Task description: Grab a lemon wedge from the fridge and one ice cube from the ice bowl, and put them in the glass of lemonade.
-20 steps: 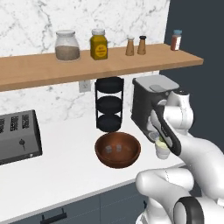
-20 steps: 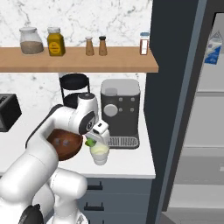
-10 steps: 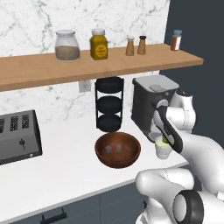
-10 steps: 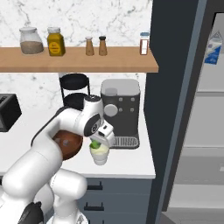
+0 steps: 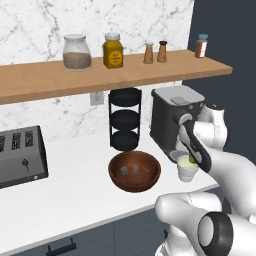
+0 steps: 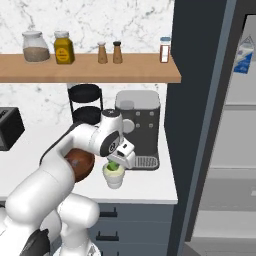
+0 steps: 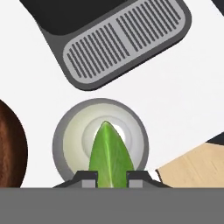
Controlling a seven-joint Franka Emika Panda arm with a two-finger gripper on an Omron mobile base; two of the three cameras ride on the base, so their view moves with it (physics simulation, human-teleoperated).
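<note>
The dark fridge (image 6: 200, 100) fills the 3 o'clock side of the right base view, door open on pale shelves. The white counter (image 5: 65, 200) carries a toaster (image 5: 17, 155) at 9 o'clock, a black coffee machine (image 5: 170, 117) at 2 o'clock and a round black rack (image 5: 125, 120) beside it. The ice bowl (image 5: 135, 171) sits in front of the rack with two ice cubes (image 5: 128, 170) inside. Just at its 3 o'clock stands the glass of lemonade (image 6: 114, 175). Right above the glass the gripper (image 7: 111, 176) points down, jaws narrow, pinching the lemon wedge (image 7: 109, 153) over the liquid
</note>
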